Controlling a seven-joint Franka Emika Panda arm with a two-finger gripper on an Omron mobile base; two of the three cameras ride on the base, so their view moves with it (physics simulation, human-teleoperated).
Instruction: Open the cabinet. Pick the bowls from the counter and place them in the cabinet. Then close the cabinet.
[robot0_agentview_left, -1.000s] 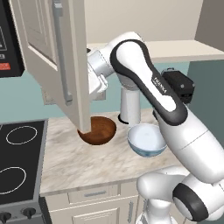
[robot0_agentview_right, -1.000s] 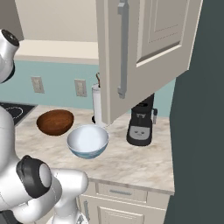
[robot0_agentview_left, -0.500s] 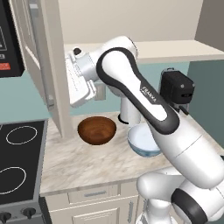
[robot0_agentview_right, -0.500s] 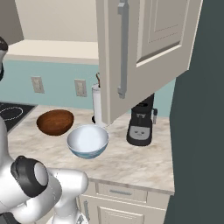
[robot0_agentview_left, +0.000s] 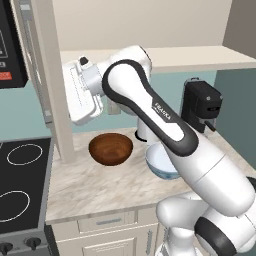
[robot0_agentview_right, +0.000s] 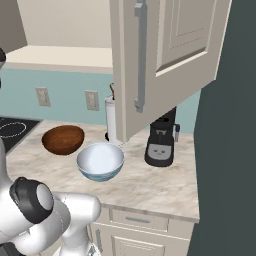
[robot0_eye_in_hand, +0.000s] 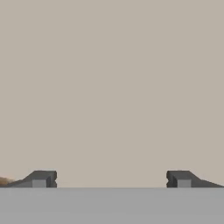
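Nearest to me, the bench (robot0_agentview_right: 155, 185) runs along in pale marbled stone, and both bowls sit on it untouched: the white bowl (robot0_agentview_right: 100, 161) with the blue outside stands closer to the front edge, and the brown wooden bowl (robot0_agentview_right: 63, 139) lies just beside it, a little further back toward the stovetop (robot0_agentview_left: 20, 192). Behind the white bowl a black coffee machine (robot0_agentview_right: 161, 142) stands against the blue wall, with a white roll holder (robot0_agentview_right: 110, 120) near it. Above all this the cabinet (robot0_agentview_right: 165, 55) is open: the right door hangs swung out over the bench, its long silver handle (robot0_agentview_right: 140, 55) facing the room, and the left door (robot0_agentview_left: 52, 80) stands edge-on by the stove, so the pale inner shelf (robot0_agentview_left: 165, 57) lies bare with nothing on it. The arm is raised up by that left door, and the end effector (robot0_eye_in_hand: 111, 179) has its two fingertips (robot0_eye_in_hand: 41, 178) spread wide apart with nothing between them, facing a plain beige surface that looks like the door panel close in front. So I'd judge the opening step about done, while lifting each bowl onto the shelf and shutting both doors is all left to do.
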